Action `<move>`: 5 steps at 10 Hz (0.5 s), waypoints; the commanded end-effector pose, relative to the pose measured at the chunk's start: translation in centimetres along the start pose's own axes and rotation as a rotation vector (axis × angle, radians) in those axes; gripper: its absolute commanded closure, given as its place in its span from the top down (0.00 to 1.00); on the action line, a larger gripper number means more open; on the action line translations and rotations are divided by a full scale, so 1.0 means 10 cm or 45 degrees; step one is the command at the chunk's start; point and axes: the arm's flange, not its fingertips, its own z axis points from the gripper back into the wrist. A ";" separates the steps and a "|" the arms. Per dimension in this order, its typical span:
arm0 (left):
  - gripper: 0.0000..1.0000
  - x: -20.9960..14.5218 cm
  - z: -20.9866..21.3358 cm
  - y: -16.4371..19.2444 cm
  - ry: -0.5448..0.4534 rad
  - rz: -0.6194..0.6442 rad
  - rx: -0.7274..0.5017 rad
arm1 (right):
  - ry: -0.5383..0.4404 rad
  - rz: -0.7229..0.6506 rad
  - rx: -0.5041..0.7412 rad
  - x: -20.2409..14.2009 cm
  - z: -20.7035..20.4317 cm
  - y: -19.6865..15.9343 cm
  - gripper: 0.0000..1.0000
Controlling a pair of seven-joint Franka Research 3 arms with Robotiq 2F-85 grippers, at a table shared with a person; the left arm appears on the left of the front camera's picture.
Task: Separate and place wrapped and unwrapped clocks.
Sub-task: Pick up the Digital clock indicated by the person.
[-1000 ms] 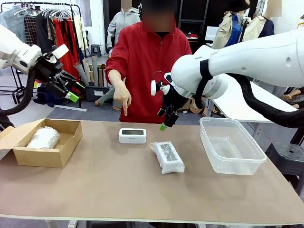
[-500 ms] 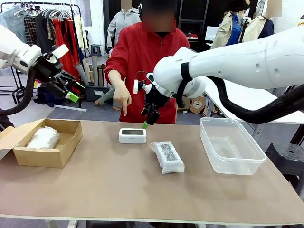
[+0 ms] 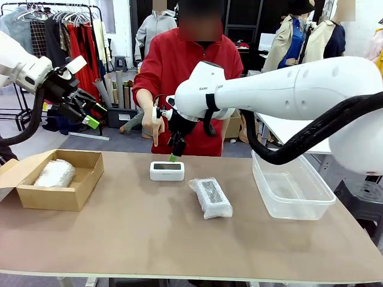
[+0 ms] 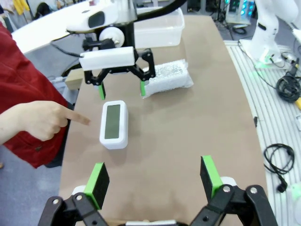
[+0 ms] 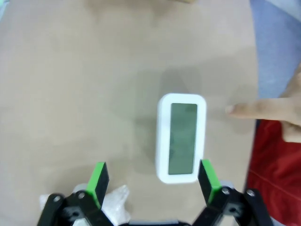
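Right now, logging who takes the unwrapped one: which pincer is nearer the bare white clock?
Right. The right pincer hangs open just above the bare white clock; the left pincer is raised far off, on the cardboard box's side of the table.

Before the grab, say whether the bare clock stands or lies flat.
Lying flat, screen up: the clock shows its whole screen to the right wrist view overhead.

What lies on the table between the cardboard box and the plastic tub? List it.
Front view: the bare white clock, then a bubble-wrapped bundle nearer the tub; otherwise bare tabletop.
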 end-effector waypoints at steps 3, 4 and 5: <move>1.00 0.00 0.02 -0.01 -0.001 0.001 0.010 | 0.037 -0.011 -0.014 0.09 -0.20 -0.39 1.00; 1.00 0.00 0.02 -0.01 -0.001 0.001 0.010 | 0.030 0.001 -0.011 0.08 -0.26 -0.43 1.00; 1.00 0.00 0.02 -0.01 -0.001 0.001 0.010 | 0.027 0.002 -0.017 0.05 -0.31 -0.46 1.00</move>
